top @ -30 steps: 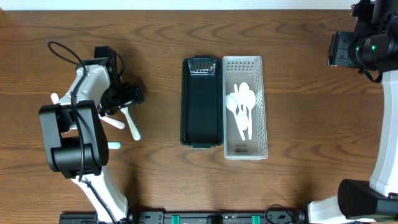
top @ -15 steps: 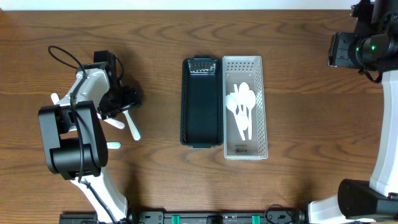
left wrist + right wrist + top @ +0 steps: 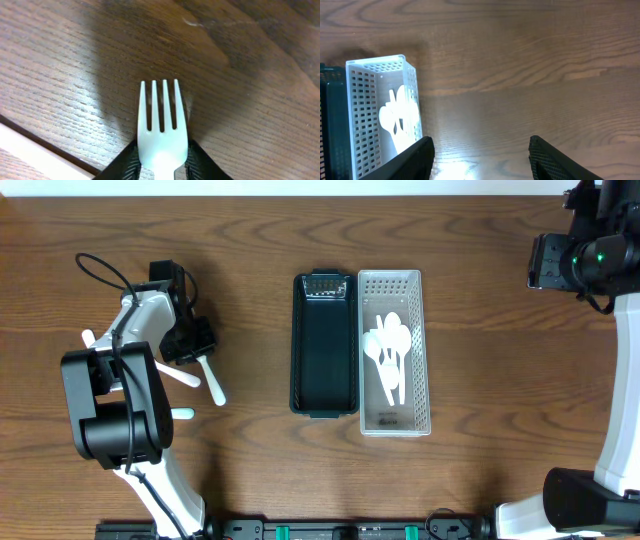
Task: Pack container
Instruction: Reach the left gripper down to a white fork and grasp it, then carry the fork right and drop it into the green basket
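On a dark, wood-grain table (image 3: 480, 380), the left gripper (image 3: 195, 340) has its fingers (image 3: 125, 162) pressed against either side of a white fork (image 3: 161, 130), just below the tines, at the left of the scene. The fork lies flat on the boards, tines pointing away from the wrist camera, its handle (image 3: 212, 380) running toward the near edge. A few other white utensils (image 3: 183, 377) lie loose on the wood beside the arm.

At the table's centre stands a long black container (image 3: 325, 345), well apart from the fork. Touching its right side is a white perforated basket (image 3: 390, 280) holding white spoons (image 3: 390, 345).

The right gripper (image 3: 481, 150) hangs at the far right with its fingers spread and nothing between them. A pale strip (image 3: 300, 187) runs along the table's far edge; nothing more of the room shows.
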